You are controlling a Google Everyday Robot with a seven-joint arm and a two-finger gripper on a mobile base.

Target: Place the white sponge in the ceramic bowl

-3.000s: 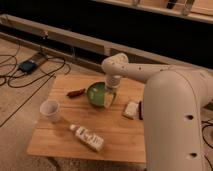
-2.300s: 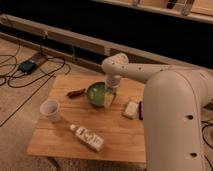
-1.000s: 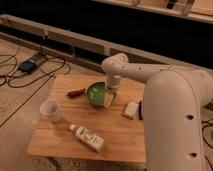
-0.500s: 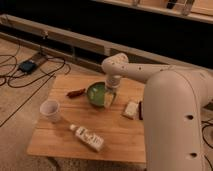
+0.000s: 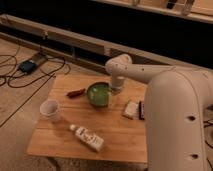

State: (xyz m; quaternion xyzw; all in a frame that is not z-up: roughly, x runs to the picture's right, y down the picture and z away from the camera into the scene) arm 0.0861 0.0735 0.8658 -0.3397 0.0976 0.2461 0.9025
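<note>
The green ceramic bowl (image 5: 98, 94) sits at the middle back of the wooden table (image 5: 60, 141). The white sponge (image 5: 131, 108) lies flat on the table to the right of the bowl, a short gap away. My gripper (image 5: 114, 90) hangs below the white wrist at the bowl's right rim, left of and behind the sponge and apart from it. My large white arm reaches in from the right and fills that side of the view.
A white cup (image 5: 50, 109) stands at the table's left. A white labelled bottle (image 5: 89, 138) lies on its side near the front. A reddish-brown object (image 5: 76, 93) lies left of the bowl. A dark flat item (image 5: 142, 110) lies beside the sponge. Cables run across the floor at left.
</note>
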